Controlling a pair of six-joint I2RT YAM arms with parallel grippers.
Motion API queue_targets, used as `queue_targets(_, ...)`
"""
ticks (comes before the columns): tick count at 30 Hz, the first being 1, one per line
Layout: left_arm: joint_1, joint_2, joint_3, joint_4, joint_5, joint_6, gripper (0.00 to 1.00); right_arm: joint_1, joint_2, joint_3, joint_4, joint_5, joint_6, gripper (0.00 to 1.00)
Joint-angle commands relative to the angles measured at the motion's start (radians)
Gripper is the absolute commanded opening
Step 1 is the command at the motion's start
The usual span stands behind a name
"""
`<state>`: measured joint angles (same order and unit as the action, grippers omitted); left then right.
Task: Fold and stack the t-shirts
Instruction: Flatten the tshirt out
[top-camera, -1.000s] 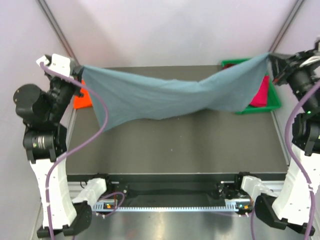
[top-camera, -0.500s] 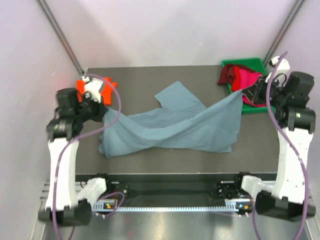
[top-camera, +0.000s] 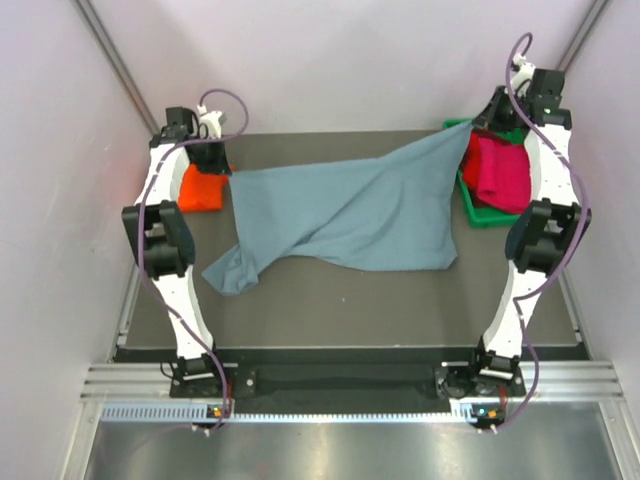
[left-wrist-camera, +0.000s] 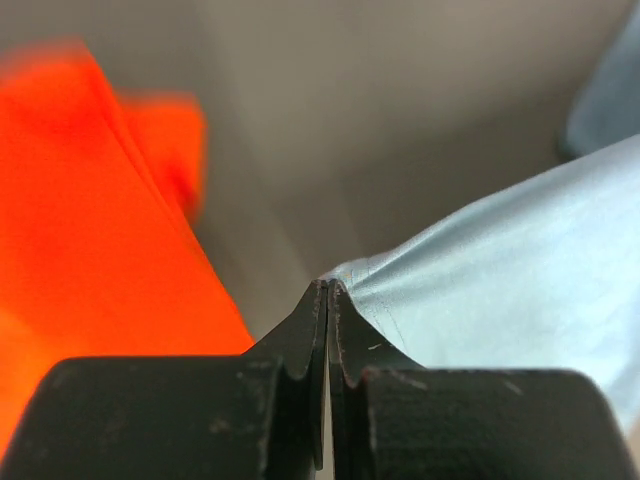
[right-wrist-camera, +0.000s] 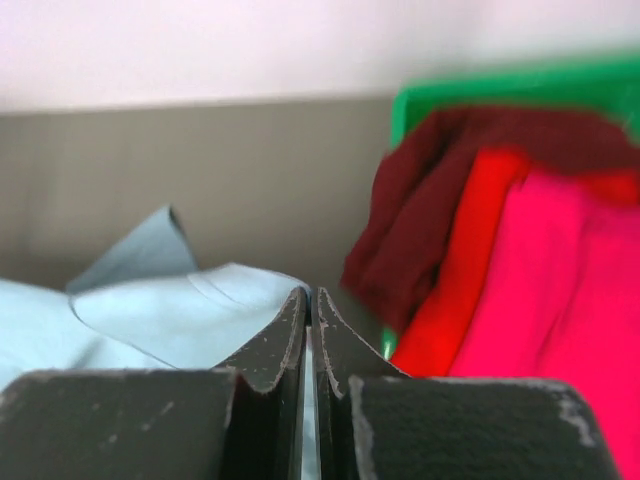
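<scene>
Pale walls (top-camera: 330, 60) and dark table (top-camera: 330, 310) from above: slate blue-grey t-shirt (top-camera: 370, 215) strung between left gripper (top-camera: 214, 160) and right gripper (top-camera: 478, 130), both reaching far back. Looks like a stretch to flatten the cloth before folding. Sags onto the surface between them, with a crumpled tail trailing nearward of the left gripper. Orange-red t-shirt (top-camera: 200, 190) just beside the left gripper; crimson t-shirts (top-camera: 500, 175) in the green bin (top-camera: 480, 215) beside the right one. From the left wrist: jaws clamped on a blue-grey corner, orange cloth left of the fingers. From the right wrist: jaws pinched tight on another blue-grey edge, red and magenta heap right of the fingers, apparently awaiting folding.
</scene>
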<state>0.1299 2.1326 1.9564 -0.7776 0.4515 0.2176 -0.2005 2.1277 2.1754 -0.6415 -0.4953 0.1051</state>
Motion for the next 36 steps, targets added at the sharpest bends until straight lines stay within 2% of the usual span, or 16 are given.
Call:
queue_targets(1,0.008,0.059,0.231,0.067,0.006,-0.034,0.0,0.004,0.007,0.214,0.153,0.053,-0.005,0.0)
queue_targets(3,0.007,0.078,0.329,0.138,0.001,-0.041,0.0,0.006,0.0,0.253,0.19,0.075,0.022,0.0)
queue_targets(8,0.007,-0.035,0.389,0.336,-0.053,-0.107,0.0,0.012,-0.149,0.317,0.308,0.086,0.048,0.0)
queue_targets(13,0.007,-0.224,0.354,0.564,-0.082,-0.124,0.0,0.01,-0.343,0.293,0.397,0.123,0.013,0.0)
queue_targets(15,0.011,-0.273,0.322,0.59,-0.091,-0.11,0.0,0.01,-0.435,0.25,0.382,0.123,0.004,0.0)
queue_targets(18,0.031,-0.365,0.279,0.574,-0.068,-0.069,0.0,0.009,-0.576,0.098,0.361,0.104,-0.03,0.0)
queue_targets(22,0.092,-0.514,0.121,0.511,0.013,-0.058,0.0,0.006,-0.761,-0.209,0.33,0.095,-0.097,0.0)
queue_targets(25,0.126,-0.601,0.052,0.352,0.09,0.015,0.0,0.006,-0.891,-0.398,0.284,0.081,-0.168,0.0)
queue_targets(28,0.139,-0.709,-0.087,0.187,0.147,0.114,0.0,0.004,-0.997,-0.553,0.223,0.075,-0.212,0.0)
queue_targets(31,0.14,-0.834,-0.225,0.069,0.19,0.192,0.0,0.004,-1.08,-0.666,0.152,0.072,-0.258,0.0)
queue_targets(36,0.14,-0.977,-0.367,0.002,0.196,0.195,0.0,0.003,-1.189,-0.735,0.075,0.073,-0.286,0.0)
